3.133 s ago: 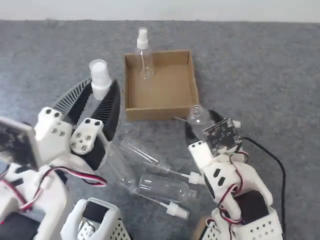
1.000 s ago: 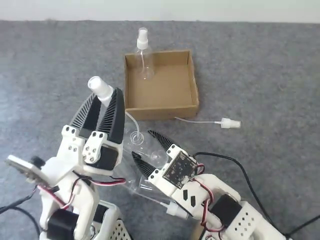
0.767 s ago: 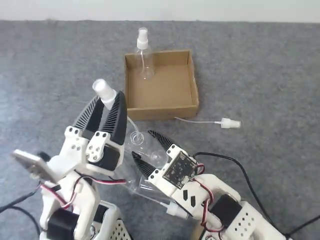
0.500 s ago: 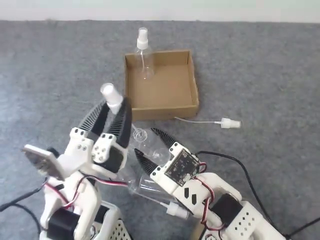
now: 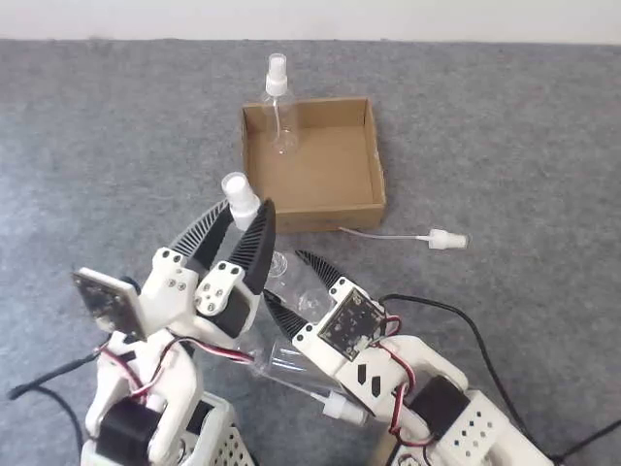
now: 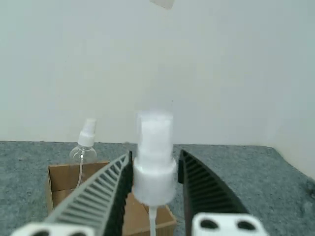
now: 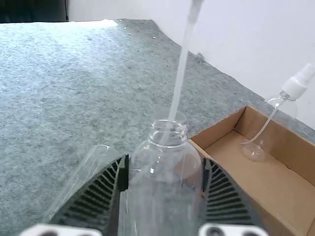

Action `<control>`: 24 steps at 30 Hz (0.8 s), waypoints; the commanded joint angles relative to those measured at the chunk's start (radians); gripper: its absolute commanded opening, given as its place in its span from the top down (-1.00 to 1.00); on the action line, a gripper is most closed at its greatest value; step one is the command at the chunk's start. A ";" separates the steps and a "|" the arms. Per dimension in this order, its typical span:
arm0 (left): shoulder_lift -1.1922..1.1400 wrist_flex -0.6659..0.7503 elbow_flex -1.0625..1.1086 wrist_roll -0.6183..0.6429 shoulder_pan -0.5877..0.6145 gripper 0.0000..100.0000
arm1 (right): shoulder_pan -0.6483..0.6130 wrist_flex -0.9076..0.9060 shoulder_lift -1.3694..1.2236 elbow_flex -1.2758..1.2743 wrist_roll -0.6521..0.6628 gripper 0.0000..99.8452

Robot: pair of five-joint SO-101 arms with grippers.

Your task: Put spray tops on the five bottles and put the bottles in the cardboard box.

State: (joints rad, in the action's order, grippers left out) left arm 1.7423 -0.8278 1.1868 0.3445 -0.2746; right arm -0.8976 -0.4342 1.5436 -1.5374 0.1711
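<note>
The left pincer is clamped on a white spray top, gripping it at the collar so that the nozzle head sticks out past the fingertips. In the left wrist view the spray top sits squarely between the two ribbed fingers. Its thin tube hangs down to the mouth of the open bottle and appears to enter the neck.

The right pincer is closed around that clear open bottle, holding it by the body with the mouth upward, just beneath the left pincer.

The left arm is raised and angled towards the cardboard box. The right arm sits low over the grey surface, with its pincer pointing up and to the left.

A capped bottle stands in the box's far left corner. A loose spray top lies on the surface near the box's front right corner. More bottles lie between the two arms.
</note>
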 commanded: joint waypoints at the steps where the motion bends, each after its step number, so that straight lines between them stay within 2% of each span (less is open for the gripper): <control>1: 0.005 -0.009 -0.013 -0.003 -0.005 0.64 | 0.015 0.022 0.016 0.011 -0.008 0.79; 6: 0.005 -0.009 -0.015 -0.005 -0.003 0.56 | 0.015 0.022 0.016 0.011 -0.008 0.79; 12: 0.005 -0.009 -0.082 -0.009 0.002 0.57 | 0.015 0.024 0.016 0.011 -0.008 0.79; 16: 0.005 -0.006 -0.120 -0.063 0.094 0.63 | 0.015 0.016 0.016 0.011 -0.006 0.79; 20: 0.005 -0.003 -0.134 -0.068 0.235 0.70 | 0.015 0.015 0.016 0.011 -0.006 0.79; 24: 0.005 -0.014 -0.102 -0.069 0.324 0.71 | 0.015 0.015 0.016 0.014 -0.005 0.79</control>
State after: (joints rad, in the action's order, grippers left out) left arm 1.7423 -0.8355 1.1070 0.2862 -0.0276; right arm -0.8915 -0.4342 1.5436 -1.5374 0.1726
